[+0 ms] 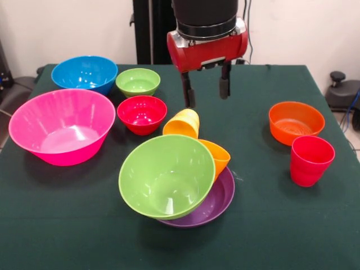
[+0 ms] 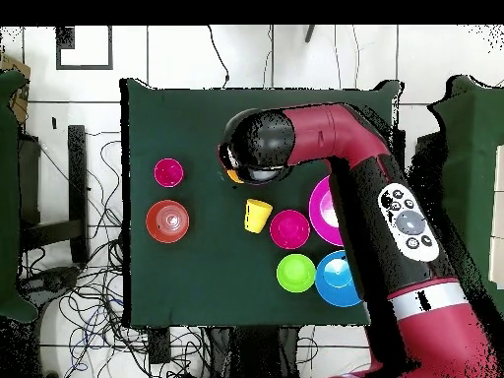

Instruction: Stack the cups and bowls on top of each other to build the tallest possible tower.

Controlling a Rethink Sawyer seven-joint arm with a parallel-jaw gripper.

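Table (image 1: 67, 236): dark green cloth. Gripper (image 1: 206, 90): red housing, black fingers. Ribbed bowl (image 1: 61, 126): pink. Behind it, blue bowl (image 1: 84, 73). Right of the blue bowl, small green bowl (image 1: 138, 81) and small red bowl (image 1: 142, 113). Large bowl (image 1: 166, 175): lime green, over the purple bowl (image 1: 222, 199). Yellow cup (image 1: 182, 124), orange cup (image 1: 218, 156), orange bowl (image 1: 296, 122), red cup (image 1: 310, 160).

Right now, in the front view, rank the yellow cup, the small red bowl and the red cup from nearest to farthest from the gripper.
Measured from the gripper:
1. Yellow cup, lying on its side just below it.
2. Small red bowl, to the picture's left.
3. Red cup, upright, far off at the picture's right.
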